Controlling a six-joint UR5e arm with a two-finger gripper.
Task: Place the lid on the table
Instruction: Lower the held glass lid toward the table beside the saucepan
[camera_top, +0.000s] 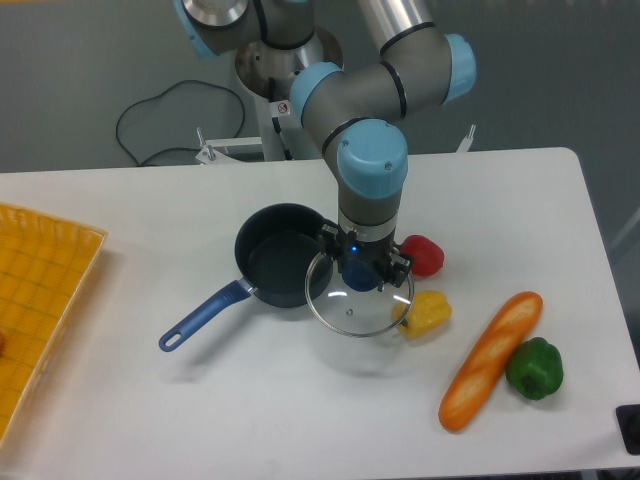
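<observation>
Gripper (360, 272) sits just right of centre frame, pointing straight down from the wrist, and its fingers are clamped on the blue knob of the lid (359, 304). The knob itself is mostly hidden between them, only a dab of blue showing.

And look at where that lid hangs: a clear glass disc with a thin metal rim, directly below the tool, its far-left edge overlapping the rim of the dark blue saucepan (283, 267) in this view. Most of the disc lies past the pan, toward the lower right, over bare white table (300, 410). A soft shadow on the tabletop beneath suggests it is carried a little above the surface, not resting, though the height is hard to judge from one camera.

So the key relation is plain: the table lies straight beneath the lid, and the way down is the way to go. Being round, the lid has no long axis to line up; it looks close to level, perhaps tipped slightly toward the camera.

Watch the neighbours, though. The yellow pepper (426, 313) is touching or just behind the lid's right rim in this view, and the red pepper (424, 255) is close by at upper right. The open space is toward the lower centre of the frame.
</observation>
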